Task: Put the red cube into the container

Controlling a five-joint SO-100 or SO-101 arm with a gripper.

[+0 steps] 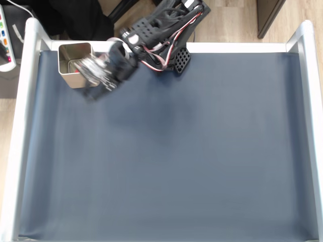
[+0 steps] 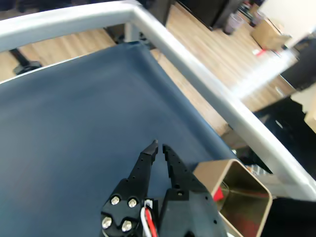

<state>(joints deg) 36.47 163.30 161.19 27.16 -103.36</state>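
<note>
The container [image 1: 70, 54] is a beige-silver square tin in the back left corner of the blue mat. A corner of the red cube [image 2: 217, 194] shows inside the container [image 2: 256, 183], low against its near wall, with a red reflection on the shiny inside. A small red spot [image 1: 75, 72] also shows in the tin in the fixed view. My gripper [image 2: 159, 146] is beside the tin, over the bare mat, shut with nothing between its black fingers. In the fixed view the gripper [image 1: 91, 92] is motion-blurred at the tin's right front edge.
A silver metal frame [image 2: 197, 69] borders the blue mat [image 1: 166, 151] on all sides. The arm's black base [image 1: 166, 25] sits at the back edge, right of the tin. Wooden floor and dark furniture lie beyond the frame.
</note>
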